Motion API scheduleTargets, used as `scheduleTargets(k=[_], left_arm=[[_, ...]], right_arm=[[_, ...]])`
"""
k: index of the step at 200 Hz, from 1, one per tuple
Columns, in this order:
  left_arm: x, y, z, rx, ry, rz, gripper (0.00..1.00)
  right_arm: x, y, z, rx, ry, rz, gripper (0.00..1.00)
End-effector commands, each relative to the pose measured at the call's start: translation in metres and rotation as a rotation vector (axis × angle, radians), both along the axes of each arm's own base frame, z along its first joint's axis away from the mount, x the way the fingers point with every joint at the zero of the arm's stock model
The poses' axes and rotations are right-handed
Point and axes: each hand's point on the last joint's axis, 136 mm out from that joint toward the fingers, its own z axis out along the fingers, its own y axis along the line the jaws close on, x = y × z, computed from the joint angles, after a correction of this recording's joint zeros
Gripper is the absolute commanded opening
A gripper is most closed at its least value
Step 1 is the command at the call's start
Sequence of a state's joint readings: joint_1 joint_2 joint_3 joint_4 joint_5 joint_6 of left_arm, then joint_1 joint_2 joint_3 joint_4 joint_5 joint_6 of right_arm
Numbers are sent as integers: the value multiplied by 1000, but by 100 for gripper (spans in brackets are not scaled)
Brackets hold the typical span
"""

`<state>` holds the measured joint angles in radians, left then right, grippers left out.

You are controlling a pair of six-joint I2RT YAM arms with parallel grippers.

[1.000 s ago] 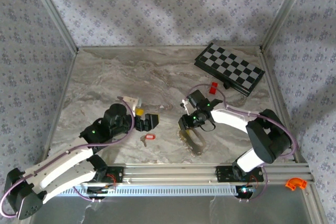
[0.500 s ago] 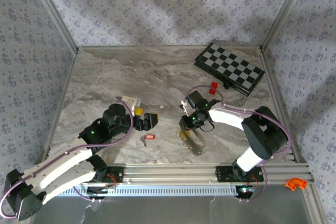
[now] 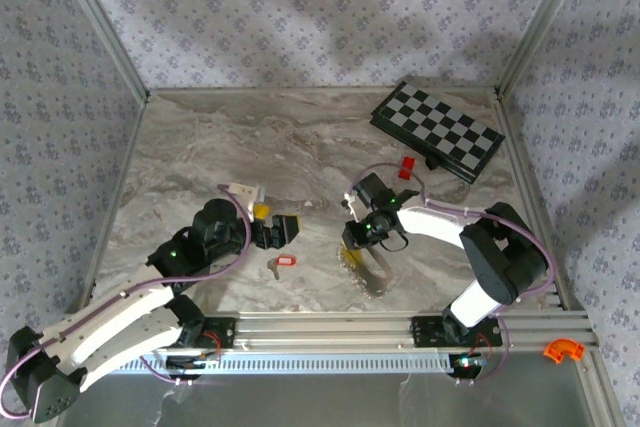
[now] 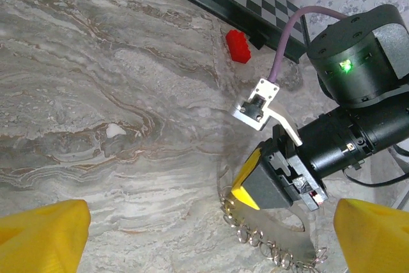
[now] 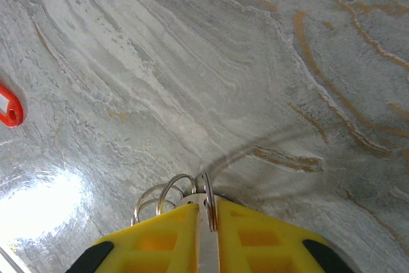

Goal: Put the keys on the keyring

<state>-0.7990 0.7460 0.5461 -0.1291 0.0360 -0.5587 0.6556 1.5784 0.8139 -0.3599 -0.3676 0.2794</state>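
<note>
Clear holder (image 3: 369, 271) is carrying a row of small rings, count unclear. Right gripper (image 5: 206, 214) is part open around one keyring (image 5: 207, 187) there. Left gripper (image 3: 274, 228) is hanging spread wide. One red-tagged key (image 3: 283, 262) is lying between the grippers. One red block (image 3: 406, 167), one chessboard (image 3: 437, 130).

Shiny metal keyrings (image 5: 209, 199), glossy marbled tabletop (image 5: 192, 62)

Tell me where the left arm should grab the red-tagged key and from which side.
Probably by the red tag, from straight above. The key lies flat on the marble table, so nothing offers a side grip, and the tag is its bulkiest part. Close the jaws across the tag's short width. The left gripper, open, sits close by. The right gripper is part open around the keyring.
</note>
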Motion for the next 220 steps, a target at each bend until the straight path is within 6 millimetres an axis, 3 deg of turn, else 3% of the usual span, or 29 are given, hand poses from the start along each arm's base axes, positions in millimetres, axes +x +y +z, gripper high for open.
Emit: scheduleTargets(k=[1,56,220], left_arm=[[-1,1,9,-6,-31,-3,97],[-1,3,11,-5,-36,1,100],[-2,3,13,-16,-45,6,100]], right_arm=[[-4,1,-1,-9,12,22,13],[-4,1,-1,-7,9,25,9],[-4,5,-9,12,9,30,15]])
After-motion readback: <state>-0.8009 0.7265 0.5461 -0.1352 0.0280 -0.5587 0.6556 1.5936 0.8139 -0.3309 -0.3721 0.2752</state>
